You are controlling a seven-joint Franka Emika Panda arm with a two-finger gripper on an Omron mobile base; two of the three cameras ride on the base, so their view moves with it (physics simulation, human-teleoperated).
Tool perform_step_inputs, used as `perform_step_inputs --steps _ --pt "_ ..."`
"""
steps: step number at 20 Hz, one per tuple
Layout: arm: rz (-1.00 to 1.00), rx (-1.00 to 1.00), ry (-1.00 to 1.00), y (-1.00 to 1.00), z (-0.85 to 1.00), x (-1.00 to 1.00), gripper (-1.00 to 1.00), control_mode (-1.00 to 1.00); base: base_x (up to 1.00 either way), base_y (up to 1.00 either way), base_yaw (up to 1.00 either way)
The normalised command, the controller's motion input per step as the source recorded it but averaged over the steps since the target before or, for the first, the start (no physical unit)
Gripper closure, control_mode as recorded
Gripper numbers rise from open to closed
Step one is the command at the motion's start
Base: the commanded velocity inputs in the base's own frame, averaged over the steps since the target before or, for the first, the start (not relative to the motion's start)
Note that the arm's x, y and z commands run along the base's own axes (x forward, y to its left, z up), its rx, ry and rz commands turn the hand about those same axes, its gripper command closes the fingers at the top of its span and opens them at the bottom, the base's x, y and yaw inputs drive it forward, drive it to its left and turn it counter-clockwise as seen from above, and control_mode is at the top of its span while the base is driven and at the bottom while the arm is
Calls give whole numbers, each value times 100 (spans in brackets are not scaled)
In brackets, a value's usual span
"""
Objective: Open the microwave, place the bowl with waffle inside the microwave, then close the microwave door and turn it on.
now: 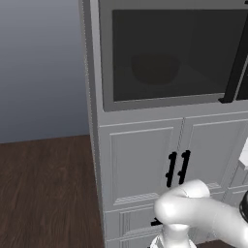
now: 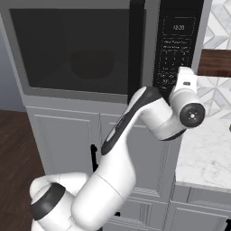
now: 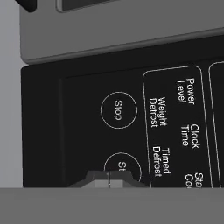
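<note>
The microwave (image 1: 102,58) is built in above grey cabinets. The microwave door (image 2: 27,49) is closed, and its long black bar handle (image 2: 136,45) stands upright next to the control panel (image 2: 177,45). Behind the dark glass the bowl (image 1: 155,68) (image 2: 92,65) shows as a dim round shape. In the hand view my gripper (image 3: 108,179) is shut, its fingertips together at the lower edge of the round Start button (image 3: 127,162). The Stop button (image 3: 116,109) is above it. I cannot tell whether the tips touch the panel.
Grey panelled cabinet doors (image 1: 140,164) with short black handles (image 1: 171,169) sit under the microwave. A marble counter (image 2: 207,149) and a tiled wall (image 2: 219,18) with a wooden shelf (image 2: 215,62) lie to the right. Dark wood floor (image 1: 43,193) spreads to the left.
</note>
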Motion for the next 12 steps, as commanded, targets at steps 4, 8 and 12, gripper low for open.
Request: perform_step_inputs --steps 4,8,12 --pt "3 3 -5 -4 -8 63 100 -100 0 0 0" --pt "0 -3 -12 25 -38 49 100 -100 0 0 0" --pt "0 -9 -21 54 -42 27 100 -100 0 0 0"
